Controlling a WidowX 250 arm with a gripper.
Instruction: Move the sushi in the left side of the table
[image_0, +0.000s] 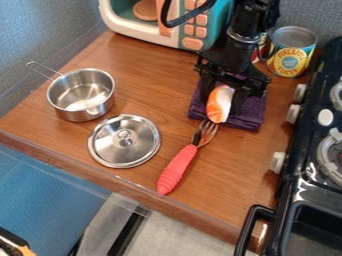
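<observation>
My black gripper (223, 96) hangs down at the upper right of the table, over a folded purple cloth (248, 119). It is shut on the sushi (219, 104), an orange and white piece that fills the space between the two fingers. The sushi's lower end points toward the camera, near the cloth's front edge. Whether its underside touches the cloth cannot be told. The brown wooden table (133, 192) extends to the left.
A steel pot (81, 95) and its lid (125, 141) stand on the left side. A red-handled fork (179, 169) lies in front of the cloth. Behind are a toy microwave (194, 30) and cans (292, 51); a black stove (314, 165) borders the right.
</observation>
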